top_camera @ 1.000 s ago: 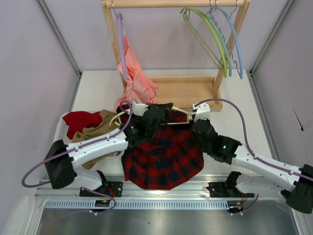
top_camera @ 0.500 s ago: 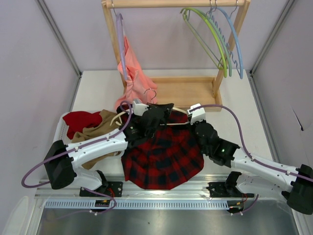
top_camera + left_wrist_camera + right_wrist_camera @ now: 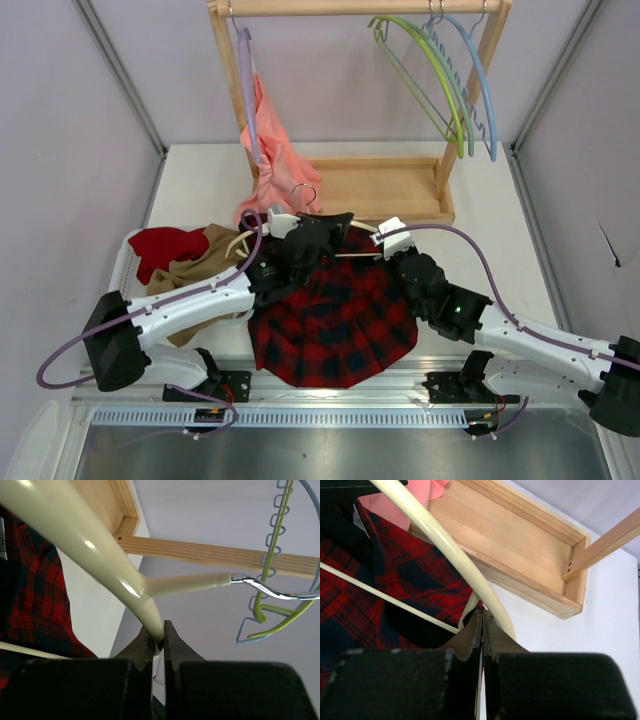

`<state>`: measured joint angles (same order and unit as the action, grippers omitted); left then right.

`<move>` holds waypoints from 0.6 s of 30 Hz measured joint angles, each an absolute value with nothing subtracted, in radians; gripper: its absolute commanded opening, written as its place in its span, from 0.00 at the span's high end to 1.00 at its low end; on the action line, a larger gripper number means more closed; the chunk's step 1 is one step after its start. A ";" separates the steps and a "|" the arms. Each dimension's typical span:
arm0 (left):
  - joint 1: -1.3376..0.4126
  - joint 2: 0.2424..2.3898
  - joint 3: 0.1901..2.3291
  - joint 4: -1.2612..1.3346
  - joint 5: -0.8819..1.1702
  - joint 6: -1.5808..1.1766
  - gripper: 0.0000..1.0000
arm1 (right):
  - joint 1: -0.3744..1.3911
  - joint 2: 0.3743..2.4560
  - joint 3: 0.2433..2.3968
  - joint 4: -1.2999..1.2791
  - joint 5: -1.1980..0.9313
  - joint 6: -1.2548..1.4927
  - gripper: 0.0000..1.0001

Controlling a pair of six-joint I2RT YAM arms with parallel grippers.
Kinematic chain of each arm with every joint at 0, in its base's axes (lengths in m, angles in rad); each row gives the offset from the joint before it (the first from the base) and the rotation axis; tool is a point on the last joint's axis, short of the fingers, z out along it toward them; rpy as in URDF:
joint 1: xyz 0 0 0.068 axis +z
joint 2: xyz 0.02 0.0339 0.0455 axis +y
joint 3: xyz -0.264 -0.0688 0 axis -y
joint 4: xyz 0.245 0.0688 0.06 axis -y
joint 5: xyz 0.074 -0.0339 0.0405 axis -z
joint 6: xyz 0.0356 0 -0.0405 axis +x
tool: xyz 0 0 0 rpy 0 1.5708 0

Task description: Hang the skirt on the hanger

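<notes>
The red and black plaid skirt (image 3: 335, 320) lies spread on the table between my two arms, its top edge under the hanger. The cream hanger (image 3: 100, 555) is held over that edge, its metal hook (image 3: 303, 190) pointing toward the rack. My left gripper (image 3: 159, 632) is shut on the hanger's arm just beside the neck; in the top view it (image 3: 333, 224) sits at the hanger's middle. My right gripper (image 3: 483, 614) is shut at the hanger's right end, pinching a thin pale strip at the skirt's (image 3: 395, 580) edge. From above it (image 3: 380, 240) is at the skirt's upper right.
A wooden rack with a base tray (image 3: 385, 185) stands behind. On its rail hang a lilac hanger with a salmon-pink garment (image 3: 270, 145) and green and blue hangers (image 3: 455, 85). A tan cloth (image 3: 200, 262) and a red cloth (image 3: 162, 245) lie at the left.
The right gripper has shifted a little to the left and has drawn closer to the left one. Both stay shut.
</notes>
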<state>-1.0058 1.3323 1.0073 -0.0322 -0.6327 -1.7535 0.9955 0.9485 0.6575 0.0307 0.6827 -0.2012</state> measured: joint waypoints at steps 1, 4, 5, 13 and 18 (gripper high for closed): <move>-1.006 1.330 1.005 -0.032 -0.633 -1.754 1.00 | 0.997 0.949 0.661 0.023 0.681 -0.203 1.00; -1.006 1.325 1.001 -0.032 -0.632 -1.754 1.00 | 1.002 0.946 0.672 -0.004 0.680 -0.205 1.00; -1.005 1.325 1.000 -0.032 -0.631 -1.754 1.00 | 1.004 0.945 0.675 -0.013 0.680 -0.206 1.00; -0.993 1.321 0.995 -0.040 -0.634 -1.753 1.00 | 1.024 0.940 0.685 -0.055 0.695 -0.242 1.00; -0.980 1.322 0.995 -0.041 -0.633 -1.753 1.00 | 1.035 0.939 0.694 -0.063 0.700 -0.268 1.00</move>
<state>-0.9802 1.3216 0.9947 -0.0410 -0.6327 -1.7527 1.0348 0.9394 0.6945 -0.0628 0.7002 -0.2684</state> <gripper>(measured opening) 0.058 0.010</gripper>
